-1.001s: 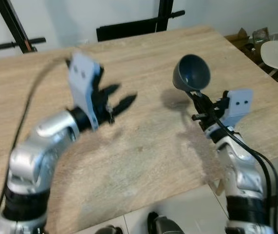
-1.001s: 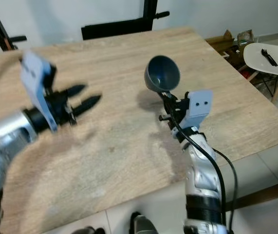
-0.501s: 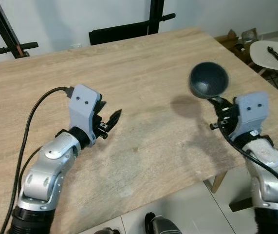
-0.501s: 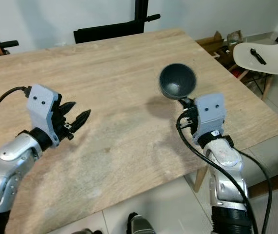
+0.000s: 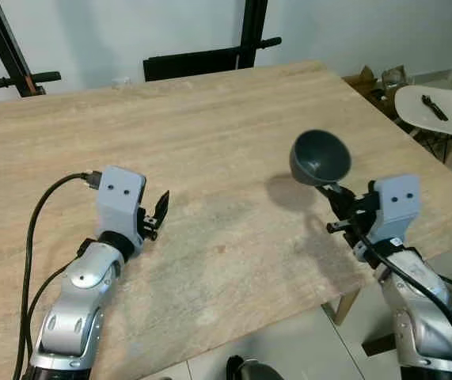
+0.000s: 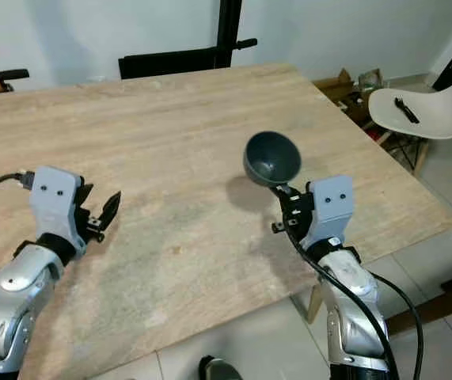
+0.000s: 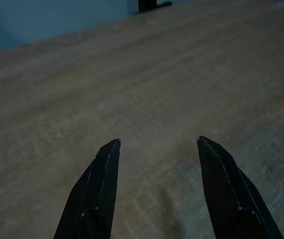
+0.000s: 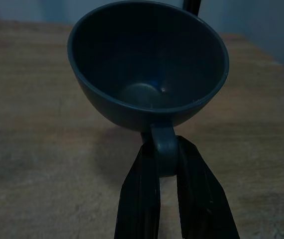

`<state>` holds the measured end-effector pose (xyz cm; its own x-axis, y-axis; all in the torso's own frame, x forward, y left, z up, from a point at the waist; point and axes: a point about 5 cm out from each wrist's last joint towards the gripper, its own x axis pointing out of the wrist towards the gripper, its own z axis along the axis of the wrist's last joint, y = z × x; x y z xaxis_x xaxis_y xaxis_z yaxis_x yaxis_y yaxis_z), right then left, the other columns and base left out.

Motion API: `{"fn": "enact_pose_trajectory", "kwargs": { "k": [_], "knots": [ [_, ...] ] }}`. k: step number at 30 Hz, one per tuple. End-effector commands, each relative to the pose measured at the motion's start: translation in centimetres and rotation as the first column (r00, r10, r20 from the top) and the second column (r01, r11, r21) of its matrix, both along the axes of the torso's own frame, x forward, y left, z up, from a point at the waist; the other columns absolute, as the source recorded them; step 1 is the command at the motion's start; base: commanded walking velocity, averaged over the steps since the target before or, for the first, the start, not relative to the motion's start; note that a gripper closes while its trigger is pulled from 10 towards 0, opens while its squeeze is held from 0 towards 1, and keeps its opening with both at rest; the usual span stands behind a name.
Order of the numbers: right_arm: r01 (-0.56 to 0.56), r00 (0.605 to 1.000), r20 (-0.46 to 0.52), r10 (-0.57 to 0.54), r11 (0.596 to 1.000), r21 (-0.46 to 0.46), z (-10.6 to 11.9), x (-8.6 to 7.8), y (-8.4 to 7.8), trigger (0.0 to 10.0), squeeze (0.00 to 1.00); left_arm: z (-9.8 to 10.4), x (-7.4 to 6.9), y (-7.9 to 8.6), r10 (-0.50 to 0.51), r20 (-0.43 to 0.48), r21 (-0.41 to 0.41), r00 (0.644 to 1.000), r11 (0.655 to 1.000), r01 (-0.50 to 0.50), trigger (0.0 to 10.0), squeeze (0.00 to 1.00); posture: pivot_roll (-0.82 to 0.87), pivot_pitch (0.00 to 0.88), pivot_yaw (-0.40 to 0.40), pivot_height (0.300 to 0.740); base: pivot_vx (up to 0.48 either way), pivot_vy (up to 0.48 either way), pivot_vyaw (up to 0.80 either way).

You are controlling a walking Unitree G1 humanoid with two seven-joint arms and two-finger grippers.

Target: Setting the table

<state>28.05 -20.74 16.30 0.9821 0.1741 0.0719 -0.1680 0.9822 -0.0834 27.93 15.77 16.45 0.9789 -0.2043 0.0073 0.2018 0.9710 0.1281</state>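
We see the dark grey cup (image 5: 320,157) held above the wooden table (image 5: 233,111), near its right edge, tilted, shadow below. Right gripper (image 8: 161,149) clamps its handle. Left gripper (image 7: 156,144) is spread apart, nothing in it, low over the table's left side.
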Motion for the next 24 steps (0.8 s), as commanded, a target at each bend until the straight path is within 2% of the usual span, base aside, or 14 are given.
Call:
{"fn": "enact_pose_trajectory", "kwargs": {
  "k": [1,9,13,24],
  "knots": [
    [0.022,1.000,0.019,-0.022,0.999,0.024,0.2,-0.4,-0.2,10.0,0.00,0.2,-0.3,-0.2,-0.008,0.032,0.016,0.999,1.000,0.007,10.0,0.00,-0.09,0.000,0.019,0.740,0.000,0.000,0.00],
    [0.065,0.997,0.027,-0.066,0.997,0.050,-0.4,-0.5,0.4,10.0,0.00,-0.3,-0.3,-0.5,-0.018,0.035,0.039,0.999,0.999,0.017,10.0,0.00,-0.10,0.000,0.042,0.740,0.000,0.000,0.00],
    [0.073,0.997,0.018,-0.075,0.996,0.058,-1.1,-0.9,0.8,10.0,0.00,-0.4,0.1,-0.5,-0.028,0.033,0.050,0.999,0.998,0.026,10.0,0.00,-0.10,0.000,0.050,0.740,0.000,0.000,0.00],
    [0.086,0.996,0.023,-0.088,0.994,0.068,-1.0,-0.9,0.6,10.0,0.00,-0.2,0.7,-0.7,-0.040,0.047,0.054,0.998,0.998,0.038,10.0,0.00,-0.11,0.000,0.045,0.740,0.000,0.000,0.00]
  ]
}}
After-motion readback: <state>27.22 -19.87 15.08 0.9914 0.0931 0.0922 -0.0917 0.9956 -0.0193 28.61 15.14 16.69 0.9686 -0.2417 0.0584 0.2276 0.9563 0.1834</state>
